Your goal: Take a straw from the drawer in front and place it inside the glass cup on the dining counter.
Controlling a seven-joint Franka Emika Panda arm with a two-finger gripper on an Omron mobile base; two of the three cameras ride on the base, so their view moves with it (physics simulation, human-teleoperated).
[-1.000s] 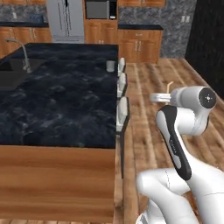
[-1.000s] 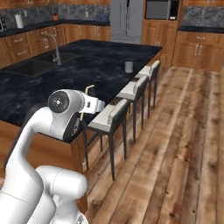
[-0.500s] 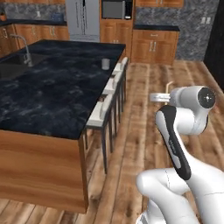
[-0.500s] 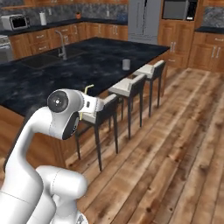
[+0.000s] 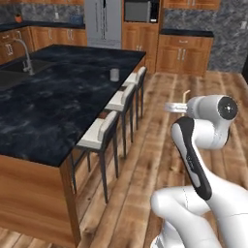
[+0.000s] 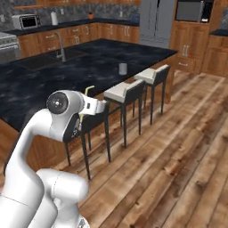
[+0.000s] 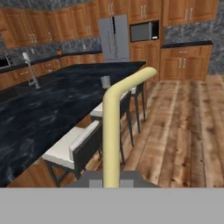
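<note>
Left base view: the dining bench (image 5: pixel 58 111), a black white-veined island on a brown wood base, is the landmark. The glass cup (image 5: pixel 114 74) stands upright on its top near the edge that faces the stools (image 5: pixel 99 136). A curved faucet (image 5: pixel 24 54) rises at the far left side of the top, well apart from the cup. The arm is folded up over the wooden floor (image 5: pixel 150 160), off the stool side of the bench, and the pincer (image 5: pixel 175 107) points toward the bench. The straw (image 5: pixel 185 95) sticks up from it as a thin pale line.

Right base view: the glass cup (image 6: pixel 123 68) sits on the dining bench (image 6: pixel 67 73) just behind the row of stools (image 6: pixel 124 92). The pincer (image 6: pixel 99 107) hangs in front of the bench on the stool side, closed on the straw (image 6: pixel 87 92), which pokes up and bends at its top.

Hand view: the straw (image 7: pixel 114 124) rises from between the closed pincer (image 7: pixel 111 183) fingertips and bends to the right near its top. Beyond it lies the dining bench (image 7: pixel 48 109), with the glass cup (image 7: pixel 105 82) upright on it next to the straw's bend, and the faucet (image 7: pixel 30 69) at the bench's left. A steel fridge (image 7: pixel 113 38) stands behind the bench's far end.
</note>
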